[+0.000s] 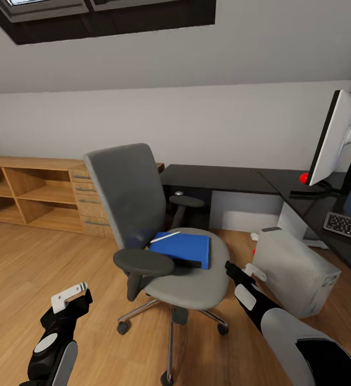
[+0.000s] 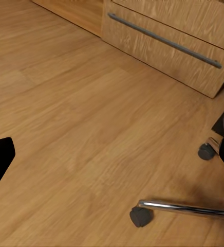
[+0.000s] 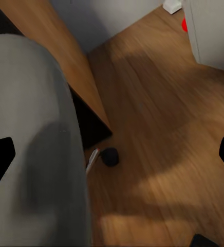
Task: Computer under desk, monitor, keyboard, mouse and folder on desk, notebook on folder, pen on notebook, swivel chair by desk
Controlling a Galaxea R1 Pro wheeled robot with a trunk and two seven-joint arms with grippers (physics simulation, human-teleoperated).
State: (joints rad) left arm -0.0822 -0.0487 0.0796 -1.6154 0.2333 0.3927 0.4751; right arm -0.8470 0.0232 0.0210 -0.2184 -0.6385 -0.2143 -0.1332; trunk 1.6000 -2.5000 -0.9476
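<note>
Grey upholstered swivel chair (image 1: 159,225), flat blue folder (image 1: 183,249) on its seat with thin white pen (image 1: 165,236) on top, boxy grey computer (image 1: 295,271) on wood floor beside chair, right gripper (image 1: 239,272) fingers apart near seat edge, left gripper (image 1: 71,298) state unclear.
</note>
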